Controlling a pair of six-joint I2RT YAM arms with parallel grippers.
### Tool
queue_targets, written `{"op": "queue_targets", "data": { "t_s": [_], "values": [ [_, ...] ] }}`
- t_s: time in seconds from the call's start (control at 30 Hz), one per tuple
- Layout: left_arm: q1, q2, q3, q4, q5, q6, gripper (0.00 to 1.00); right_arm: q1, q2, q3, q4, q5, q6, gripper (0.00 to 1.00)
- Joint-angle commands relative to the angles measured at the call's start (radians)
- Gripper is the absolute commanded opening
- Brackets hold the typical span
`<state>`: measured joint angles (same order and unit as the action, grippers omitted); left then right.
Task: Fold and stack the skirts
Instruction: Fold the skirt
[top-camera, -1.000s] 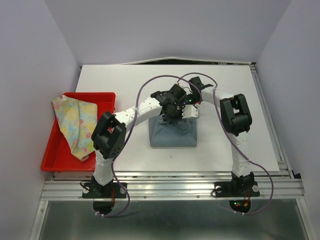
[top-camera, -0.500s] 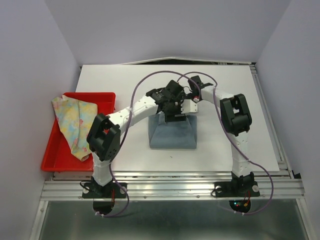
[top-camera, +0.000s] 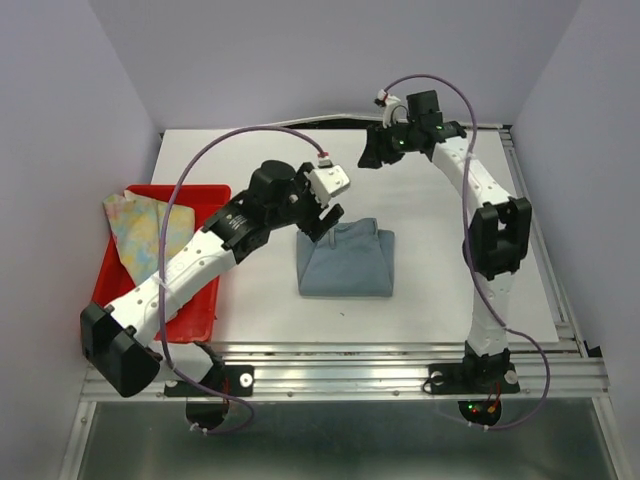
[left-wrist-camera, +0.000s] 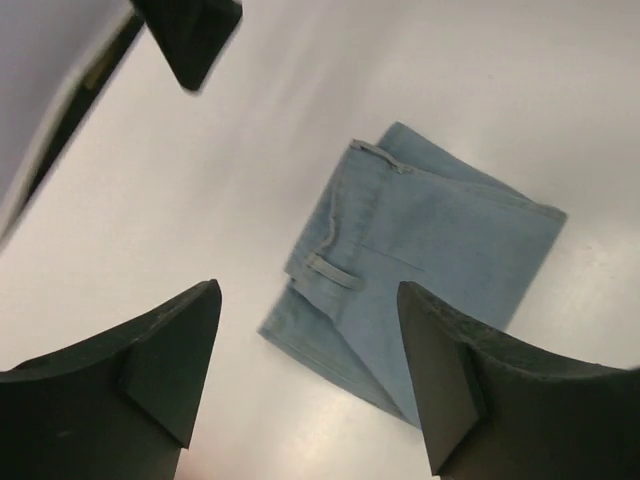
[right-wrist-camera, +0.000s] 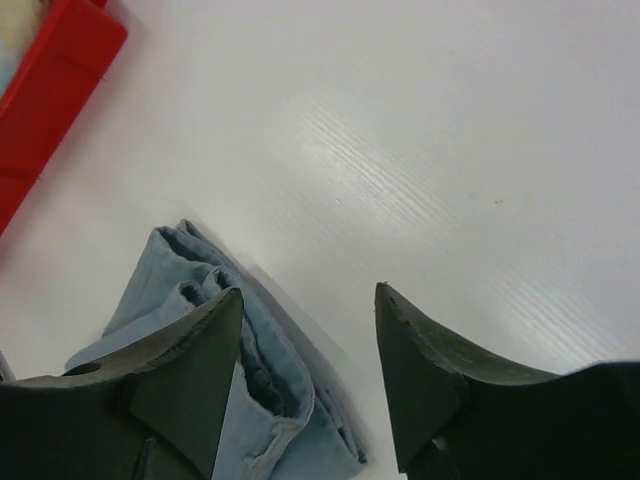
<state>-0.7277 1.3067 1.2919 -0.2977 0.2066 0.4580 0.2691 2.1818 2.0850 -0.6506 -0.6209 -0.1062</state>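
In the middle of the bench lies the folded blue denim skirt. My left gripper hangs above it, wide open, holding nothing. My right gripper is open too, near the far edge. The flowery skirt sits in the red tray at the left edge.

Folded light blue denim skirt lies flat on the white tabletop, below the left tool. That tool hangs over the skirt's rear left corner and is clear of the cloth. The right tool hangs behind the skirt, over the tabletop's rear, well apart from the left tool. The red plastic tray sits to the left of the left tool. The pastel floral cloth skirt lies in the tray, overlapping its rear left rim.
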Motion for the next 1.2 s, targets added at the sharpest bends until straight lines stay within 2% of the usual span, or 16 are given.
{"op": "queue_targets", "data": {
  "t_s": [0.0, 0.07, 0.13, 0.17, 0.27, 0.3, 0.37, 0.6, 0.67, 0.8, 0.87, 0.9, 0.97, 1.0, 1.03, 1.17],
  "values": [
    [0.077, -0.017, -0.185, 0.159, 0.218, -0.407, 0.78, -0.002, -0.2, -0.129, -0.023, -0.06, 0.049, 0.6],
    [0.151, -0.041, -0.274, 0.335, 0.299, -0.628, 0.72, -0.002, -0.31, -0.323, 0.02, -0.157, 0.15, 0.57],
    [0.174, -0.043, -0.391, 0.47, 0.399, -0.741, 0.68, -0.002, -0.399, -0.478, 0.145, -0.27, 0.299, 0.57],
    [0.178, -0.031, -0.446, 0.593, 0.433, -0.839, 0.67, -0.002, -0.421, -0.626, 0.195, -0.314, 0.35, 0.59],
    [0.177, 0.043, -0.509, 0.814, 0.448, -0.978, 0.66, -0.002, -0.474, -0.822, 0.434, -0.42, 0.555, 0.63],
    [0.175, 0.072, -0.529, 0.862, 0.464, -1.031, 0.7, -0.002, -0.488, -0.945, 0.592, -0.418, 0.639, 0.64],
    [0.185, 0.179, -0.496, 0.891, 0.465, -1.03, 0.71, -0.002, -0.484, -1.049, 0.724, -0.416, 0.68, 0.67],
    [0.281, 0.483, -0.436, 0.97, 0.49, -1.133, 0.71, -0.002, -0.326, -1.031, 0.724, -0.301, 0.629, 0.66],
    [0.29, 0.546, -0.408, 0.977, 0.501, -1.133, 0.69, -0.013, -0.262, -1.013, 0.679, -0.248, 0.548, 0.66],
    [0.29, 0.563, -0.334, 0.945, 0.511, -1.07, 0.69, -0.045, -0.24, -0.921, 0.571, -0.159, 0.432, 0.65],
    [0.28, 0.504, -0.266, 0.802, 0.499, -0.989, 0.71, -0.045, -0.234, -0.79, 0.424, -0.11, 0.292, 0.64],
    [0.274, 0.475, -0.196, 0.745, 0.464, -0.898, 0.72, -0.045, -0.238, -0.74, 0.354, -0.088, 0.265, 0.65],
    [0.275, 0.366, -0.149, 0.622, 0.423, -0.842, 0.81, -0.045, -0.298, -0.672, 0.266, -0.034, 0.25, 0.68],
    [0.277, 0.332, -0.107, 0.577, 0.359, -0.813, 0.85, -0.045, -0.333, -0.668, 0.26, -0.005, 0.26, 0.69],
    [0.28, 0.263, -0.086, 0.487, 0.32, -0.758, 0.96, -0.025, -0.371, -0.672, 0.256, 0.079, 0.281, 0.72],
    [0.297, 0.151, 0.013, 0.254, 0.029, -0.687, 0.99, 0.111, -0.549, -0.727, 0.259, 0.357, 0.322, 0.8]
  ]
}}
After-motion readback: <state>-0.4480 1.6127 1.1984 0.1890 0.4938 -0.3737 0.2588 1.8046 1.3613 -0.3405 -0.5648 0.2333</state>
